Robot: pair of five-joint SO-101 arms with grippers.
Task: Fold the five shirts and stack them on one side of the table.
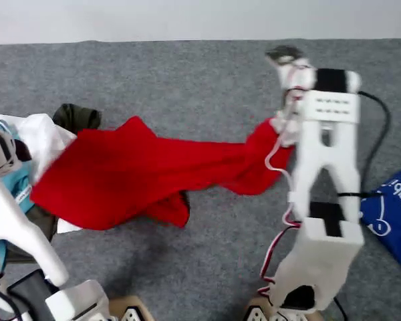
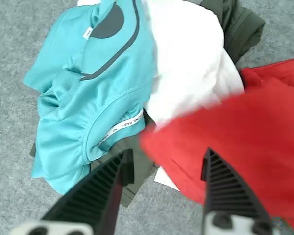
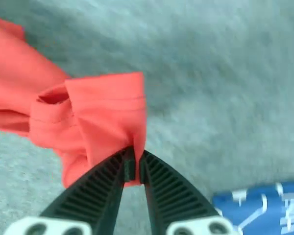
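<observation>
High view first: the red shirt [image 1: 140,170] lies stretched across the grey table [image 1: 187,73]. One end rests over the pile on my left arm's side, and the other end is lifted at my right gripper [image 1: 283,130]. A blue shirt [image 1: 394,207] lies beside the right arm, well apart from the pile.

Left wrist view: my left gripper [image 2: 166,156] is part open and holds nothing; it hangs over the edge of the red cloth. Beside and under the red are a teal shirt [image 2: 88,88], a white shirt [image 2: 191,63] and a dark green shirt [image 2: 240,24], crumpled together. From above, my arm covers part of them.

Right wrist view: the jaws are closed on a hem of the red shirt. It is probably a sleeve cuff, though the folds make me unsure. This pinch is much plainer here than from above. I judge the cloth light, soft and limp — it sags between holds — so hems and seams near two corners are the best places to take it.
</observation>
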